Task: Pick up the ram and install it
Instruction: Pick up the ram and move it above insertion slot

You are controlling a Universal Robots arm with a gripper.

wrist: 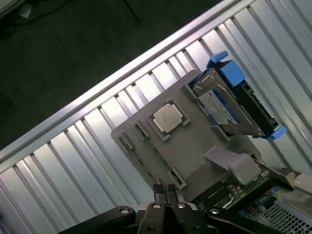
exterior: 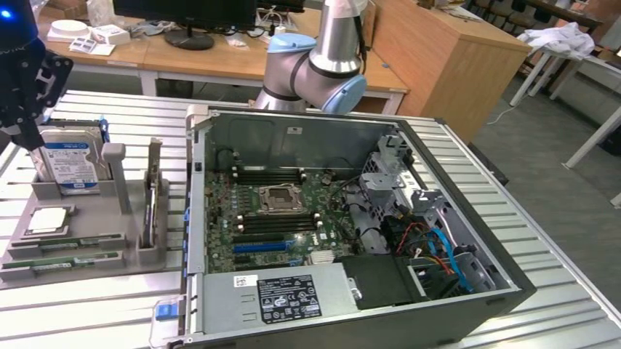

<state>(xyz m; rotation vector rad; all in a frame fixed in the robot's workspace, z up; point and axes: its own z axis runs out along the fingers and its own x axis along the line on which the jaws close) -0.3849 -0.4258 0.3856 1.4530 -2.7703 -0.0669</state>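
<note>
Two green ram sticks lie on edge in slots along the front of a grey holder (exterior: 87, 218) at the exterior view's left: one ram stick (exterior: 70, 243) next to the silver processor, the other (exterior: 58, 264) nearer the table's edge. They look alike, and I cannot tell which is the task's ram. My gripper (exterior: 29, 138) hangs high above the holder's stick side, well clear of both sticks. In the wrist view the holder (wrist: 195, 146) lies below, its stick slots (wrist: 141, 131) seen from above. My gripper (wrist: 165, 195) is shut, with nothing in it.
A blue-labelled hard drive (exterior: 66, 163) stands upright in the holder, and a silver processor (exterior: 49, 220) lies flat beside it. The open computer case (exterior: 350, 218) with its motherboard and memory slots (exterior: 272, 176) fills the table's middle. The arm's base (exterior: 325, 65) stands behind it.
</note>
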